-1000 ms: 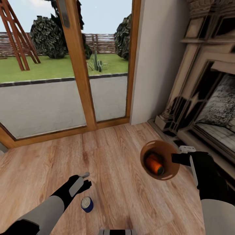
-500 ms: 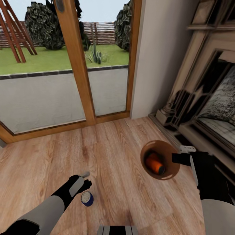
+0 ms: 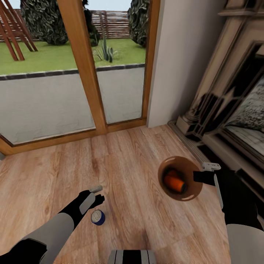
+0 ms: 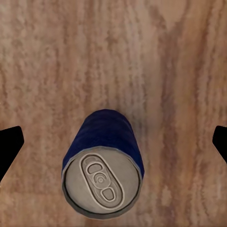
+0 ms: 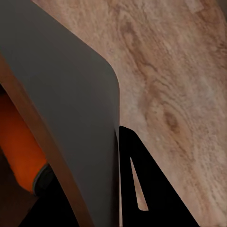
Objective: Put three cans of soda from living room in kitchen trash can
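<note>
Standing upright on the wood floor (image 3: 139,205): one dark blue can (image 3: 98,217), silver top with pull tab facing up, close in front of the robot's base and toward its left. Seen again from the left wrist, blue can (image 4: 103,163) centred between two dark fingertips (image 4: 9,147) at either edge, both well apart from it. Lying on its side inside the trash can (image 3: 194,190): an orange can (image 3: 174,183), dark end pointing toward the rim. More than one orange can inside: cannot tell. Bucket tipped toward the camera, tan-brown inner wall showing, held off the floor at the robot's right.

Left gripper (image 3: 96,194) hanging just above and behind the blue can, jaws spread wide, touching nothing. Right gripper (image 3: 201,177) clamped on the bucket's rim at its right side; from the right wrist, dark grey outer wall of the trash can (image 5: 71,109) close up, brown rim edge, a patch of orange can (image 5: 19,146) within, one black finger (image 5: 142,189) pressed along the outside.

Pale wood planks underfoot. Ahead, glass doors (image 3: 47,84) in a warm wooden frame, with paving, lawn, shrubs and a fence beyond. To the right, a plain wall (image 3: 179,55), then a carved fireplace (image 3: 234,91) with a dark opening.
</note>
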You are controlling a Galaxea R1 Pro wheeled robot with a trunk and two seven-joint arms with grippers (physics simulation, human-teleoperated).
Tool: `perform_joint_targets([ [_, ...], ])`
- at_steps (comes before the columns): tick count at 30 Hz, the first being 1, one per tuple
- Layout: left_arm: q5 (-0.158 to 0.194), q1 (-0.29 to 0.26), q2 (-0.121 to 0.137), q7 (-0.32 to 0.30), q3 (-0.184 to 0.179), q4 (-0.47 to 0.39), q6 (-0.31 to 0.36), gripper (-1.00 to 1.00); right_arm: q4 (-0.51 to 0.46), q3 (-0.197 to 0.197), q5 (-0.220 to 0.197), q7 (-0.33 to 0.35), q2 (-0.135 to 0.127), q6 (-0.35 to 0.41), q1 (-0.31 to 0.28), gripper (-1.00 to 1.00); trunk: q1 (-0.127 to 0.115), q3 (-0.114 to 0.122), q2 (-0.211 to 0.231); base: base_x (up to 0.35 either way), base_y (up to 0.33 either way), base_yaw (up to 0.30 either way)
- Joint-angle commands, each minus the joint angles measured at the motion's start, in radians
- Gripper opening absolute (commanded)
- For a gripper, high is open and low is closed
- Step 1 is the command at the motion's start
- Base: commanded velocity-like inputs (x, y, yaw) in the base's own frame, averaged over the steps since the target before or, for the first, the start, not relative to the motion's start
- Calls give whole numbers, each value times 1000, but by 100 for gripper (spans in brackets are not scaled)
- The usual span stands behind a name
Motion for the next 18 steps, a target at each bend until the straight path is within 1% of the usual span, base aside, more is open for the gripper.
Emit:
perform_joint_targets([
  [1,-1,-1,0,0,0,0,0,100,-1,0,-21,5,0,2,-1,-100,0,-4,0,0,0,0],
  [9,-3,4,-3,0,1,13,-1,100,-1,0,-21,5,0,2,-1,-100,4,-35,-2,0,0,0],
  [13,-3,5,-4,0,1,35,-18,100,-1,0,-22,5,0,2,-1,-100,6,-50,-3,0,0,0],
  [18,-3,5,-4,0,1,43,-24,100,-1,0,-22,5,0,2,-1,-100,8,-70,-4,0,0,0],
])
